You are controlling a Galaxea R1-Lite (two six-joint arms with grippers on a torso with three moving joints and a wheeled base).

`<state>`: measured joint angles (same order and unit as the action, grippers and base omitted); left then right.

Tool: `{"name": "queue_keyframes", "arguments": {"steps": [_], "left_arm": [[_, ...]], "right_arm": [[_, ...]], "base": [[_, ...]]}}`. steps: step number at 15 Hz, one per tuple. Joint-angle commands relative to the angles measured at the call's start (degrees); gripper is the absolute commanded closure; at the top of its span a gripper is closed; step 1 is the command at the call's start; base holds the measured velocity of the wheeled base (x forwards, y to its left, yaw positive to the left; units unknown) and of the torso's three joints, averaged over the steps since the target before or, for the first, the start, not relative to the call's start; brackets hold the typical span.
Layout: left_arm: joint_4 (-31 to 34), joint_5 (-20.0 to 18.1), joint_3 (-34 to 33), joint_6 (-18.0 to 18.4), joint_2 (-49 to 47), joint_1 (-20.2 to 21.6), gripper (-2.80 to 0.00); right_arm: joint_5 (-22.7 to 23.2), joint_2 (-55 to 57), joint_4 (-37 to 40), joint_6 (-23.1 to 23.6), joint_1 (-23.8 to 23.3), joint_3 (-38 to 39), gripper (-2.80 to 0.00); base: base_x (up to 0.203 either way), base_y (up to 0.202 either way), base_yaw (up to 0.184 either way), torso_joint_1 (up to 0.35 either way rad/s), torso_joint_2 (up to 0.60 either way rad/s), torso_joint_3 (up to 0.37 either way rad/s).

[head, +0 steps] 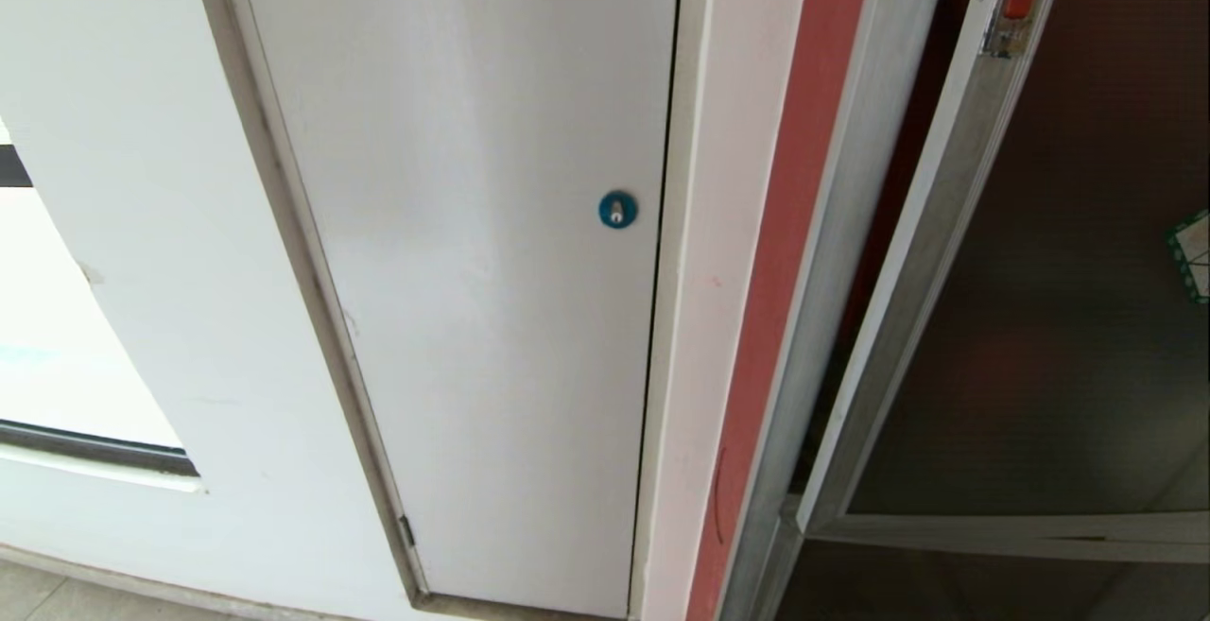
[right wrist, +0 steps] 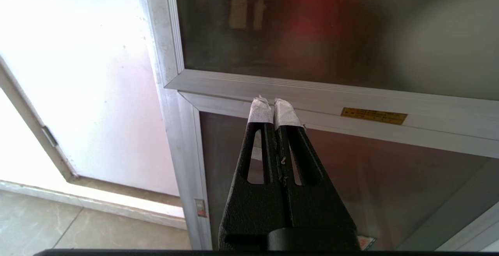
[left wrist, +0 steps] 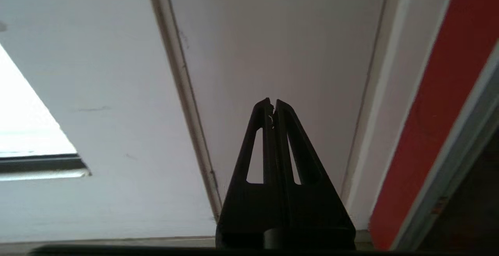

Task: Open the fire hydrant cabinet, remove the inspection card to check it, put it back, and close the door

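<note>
white wall (head: 142, 224), white panel (head: 473, 271) with blue lock (head: 617, 210), bright window (head: 57, 366), perhaps tiled floor (right wrist: 58, 225).

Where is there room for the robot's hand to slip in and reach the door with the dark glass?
There is a dark gap between the door and the silver frame of the fire hydrant cabinet, so the door looks slightly ajar. The gap is narrow. The white panel beside it is bare except for its blue lock. Neither gripper shows in the head view.

The door (head: 1059, 337) is dark tinted glass framed in brushed metal; the white panel (head: 473, 271) looks matt, smooth.
</note>
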<state>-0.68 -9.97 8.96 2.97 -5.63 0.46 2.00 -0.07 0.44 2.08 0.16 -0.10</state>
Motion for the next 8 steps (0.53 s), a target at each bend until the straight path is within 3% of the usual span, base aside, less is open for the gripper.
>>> {"name": "queue_keyframes", "arguments": {"steps": [1, 6, 8], "left_arm": [[-0.22, -4.31, 4.85, -0.11, -10.68, -0.02, 0.00], [-0.36, -19.42, 17.78, -1.64, -30.25, -0.93, 0.00], [-0.38, -22.80, 21.95, -1.97, -37.21, -5.35, 0.00]], "right_arm": [[0.02, -0.01, 0.00, 0.02, 0.02, 0.01, 0.00], [0.02, -0.01, 0.00, 0.02, 0.02, 0.01, 0.00], [0.02, -0.01, 0.00, 0.02, 0.02, 0.01, 0.00]], "base": [[0.000, 0.000, 0.000, 0.000, 0.00, 0.000], [0.000, 0.000, 0.000, 0.000, 0.00, 0.000], [0.000, 0.000, 0.000, 0.000, 0.00, 0.000]]}}
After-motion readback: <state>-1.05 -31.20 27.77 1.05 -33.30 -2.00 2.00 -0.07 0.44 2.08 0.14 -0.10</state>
